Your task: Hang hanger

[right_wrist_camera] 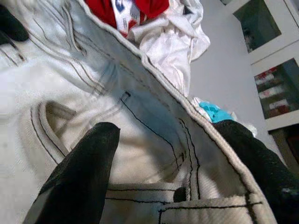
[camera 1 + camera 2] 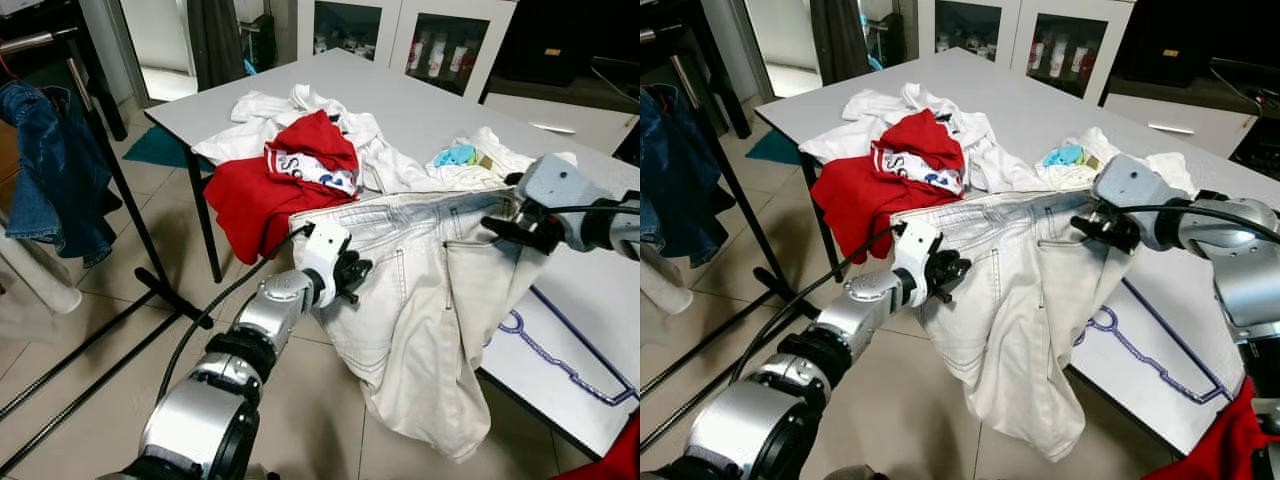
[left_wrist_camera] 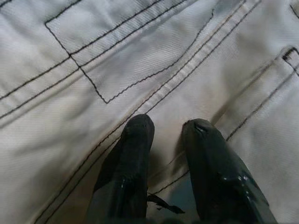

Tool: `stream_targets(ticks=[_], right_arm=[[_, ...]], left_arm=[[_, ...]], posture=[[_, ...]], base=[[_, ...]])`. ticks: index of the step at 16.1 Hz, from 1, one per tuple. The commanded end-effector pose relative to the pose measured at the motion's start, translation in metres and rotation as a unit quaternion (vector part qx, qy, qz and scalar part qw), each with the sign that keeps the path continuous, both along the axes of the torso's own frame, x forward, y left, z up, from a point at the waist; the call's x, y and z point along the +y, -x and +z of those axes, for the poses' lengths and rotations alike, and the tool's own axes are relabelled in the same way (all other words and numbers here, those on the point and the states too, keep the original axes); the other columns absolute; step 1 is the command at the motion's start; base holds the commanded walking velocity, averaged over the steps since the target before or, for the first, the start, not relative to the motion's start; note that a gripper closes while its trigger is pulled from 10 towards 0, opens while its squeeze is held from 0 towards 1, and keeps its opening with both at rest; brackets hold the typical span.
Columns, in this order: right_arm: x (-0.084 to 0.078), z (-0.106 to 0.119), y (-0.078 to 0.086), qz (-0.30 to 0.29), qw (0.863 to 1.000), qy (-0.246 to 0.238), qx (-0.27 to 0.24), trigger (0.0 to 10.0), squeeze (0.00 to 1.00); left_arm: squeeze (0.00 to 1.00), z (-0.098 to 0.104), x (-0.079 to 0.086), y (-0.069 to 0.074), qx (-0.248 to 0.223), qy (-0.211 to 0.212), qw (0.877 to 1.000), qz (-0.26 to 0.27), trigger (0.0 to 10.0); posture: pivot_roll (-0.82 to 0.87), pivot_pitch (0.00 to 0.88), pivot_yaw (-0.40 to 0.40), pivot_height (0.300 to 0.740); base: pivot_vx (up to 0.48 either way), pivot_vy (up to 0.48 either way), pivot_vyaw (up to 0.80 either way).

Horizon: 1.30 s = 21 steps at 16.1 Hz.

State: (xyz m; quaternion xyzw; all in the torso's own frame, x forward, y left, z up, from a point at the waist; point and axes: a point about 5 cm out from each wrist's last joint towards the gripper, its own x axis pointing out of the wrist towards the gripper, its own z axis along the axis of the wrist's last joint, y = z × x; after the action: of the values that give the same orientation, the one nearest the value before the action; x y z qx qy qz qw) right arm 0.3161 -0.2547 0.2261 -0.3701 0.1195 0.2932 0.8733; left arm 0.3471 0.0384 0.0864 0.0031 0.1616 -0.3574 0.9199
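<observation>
The right (image 2: 505, 228) gripper, jaws clamped on the waistband of white jeans (image 2: 420, 320), holds it off the bench (image 2: 440, 110) edge, likely readying it for hanging; purple hanger rightward, rack (image 2: 140, 250) leftward.

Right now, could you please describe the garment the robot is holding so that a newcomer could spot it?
Start at the grey table heaped with clothes. Off its near edge hang the cream denim trousers with dark stitching, the waistband held by the right gripper only. Unlike the neighbouring red garment and white shirts, they are lifted.
</observation>
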Motion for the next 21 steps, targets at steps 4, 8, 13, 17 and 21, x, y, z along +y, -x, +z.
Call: stream_targets(ticks=[4, 8, 13, 17, 21], right_arm=[[0.008, 0.024, -0.007, -0.020, 0.997, -0.055, -0.052, 10.0, 0.00], [-0.003, -0.001, -0.048, -0.184, 0.978, -0.082, -0.057, 10.0, 0.00], [-0.037, -0.006, -0.069, -0.391, 0.907, -0.049, -0.147, 10.0, 0.00], [-0.080, 0.002, -0.056, -0.527, 0.820, -0.045, -0.221, 10.0, 0.00], [-0.099, 0.006, -0.047, -0.583, 0.778, -0.056, -0.228, 10.0, 0.00]], left_arm=[[0.00, 0.033, -0.014, -0.013, -0.054, 0.032, 0.998, -0.006, 10.0], [0.00, 0.030, -0.017, -0.008, -0.065, 0.030, 0.997, -0.021, 10.0], [0.00, 0.018, -0.010, -0.001, -0.062, 0.036, 0.997, -0.007, 10.0], [0.00, 0.013, 0.000, 0.002, -0.062, 0.035, 0.997, 0.011, 10.0], [0.00, 0.010, -0.003, 0.007, -0.060, 0.035, 0.998, 0.008, 10.0]], posture=[[-0.07, 0.000, -0.016, 0.740], [-0.08, 0.000, -0.009, 0.740], [0.00, 0.000, -0.048, 0.740], [0.02, 0.000, -0.058, 0.740], [0.01, 0.000, -0.058, 0.740]], base=[[0.000, 0.000, 0.00], [0.000, 0.000, 0.00], [0.000, 0.000, 0.00], [0.000, 0.000, 0.00], [0.000, 0.000, 0.00]])
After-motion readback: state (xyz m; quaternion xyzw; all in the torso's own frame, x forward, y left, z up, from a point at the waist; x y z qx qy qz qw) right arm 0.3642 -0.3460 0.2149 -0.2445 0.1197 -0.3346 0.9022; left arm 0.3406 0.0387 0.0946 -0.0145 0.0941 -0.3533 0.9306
